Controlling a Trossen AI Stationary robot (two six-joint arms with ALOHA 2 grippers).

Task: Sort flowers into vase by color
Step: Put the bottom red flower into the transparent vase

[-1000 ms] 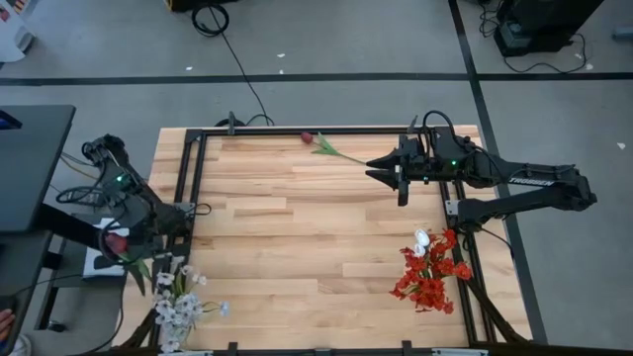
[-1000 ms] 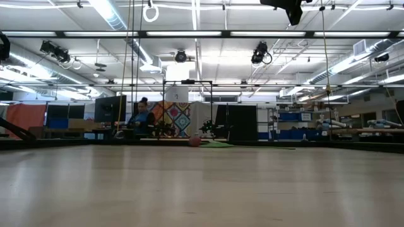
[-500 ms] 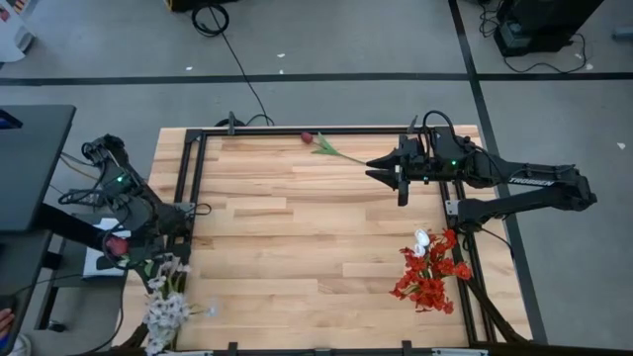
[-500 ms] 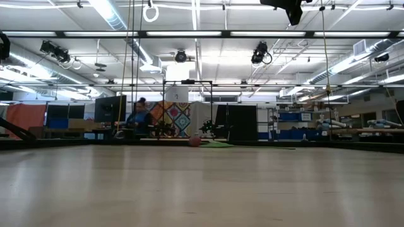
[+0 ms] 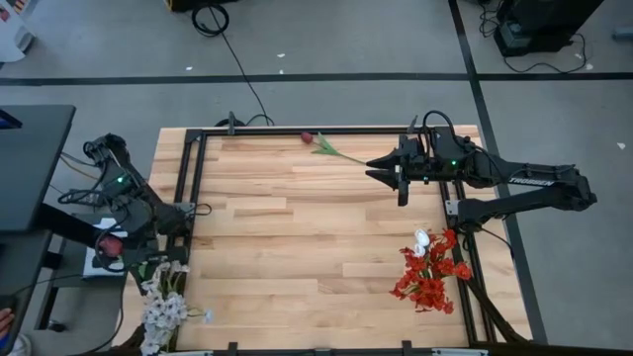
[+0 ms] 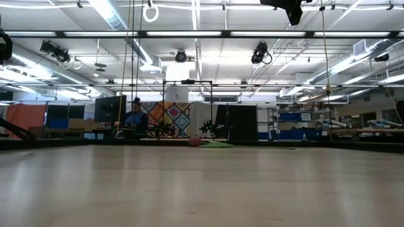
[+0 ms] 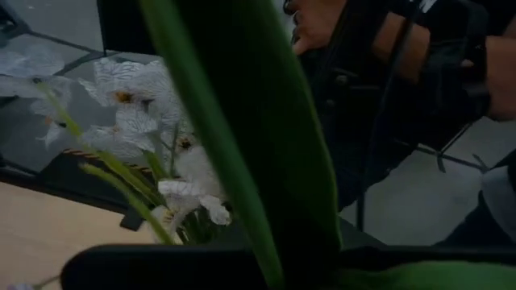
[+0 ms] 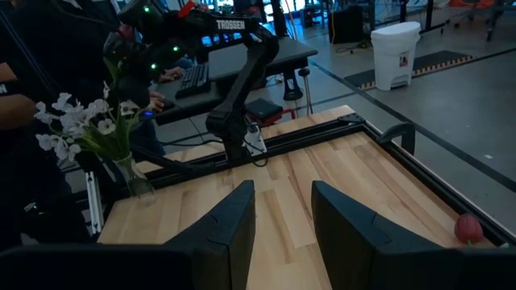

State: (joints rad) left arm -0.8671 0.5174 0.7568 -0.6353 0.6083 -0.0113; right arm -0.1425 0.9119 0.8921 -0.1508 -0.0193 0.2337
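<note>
Left jaws (image 5: 127, 259) clamp a stem beside white flowers (image 5: 163, 311).

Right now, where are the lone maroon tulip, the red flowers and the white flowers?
maroon tulip (image 5: 307, 136), high view, on its bud.
red flowers (image 5: 427, 285), high view, middle of blooms.
white flowers (image 5: 161, 315), high view, on blossoms.

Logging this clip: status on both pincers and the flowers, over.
Left pincer shut on maroon tulip by white flowers. Right pincer open, idle. Another tulip lies at far edge; red flowers untouched.
</note>
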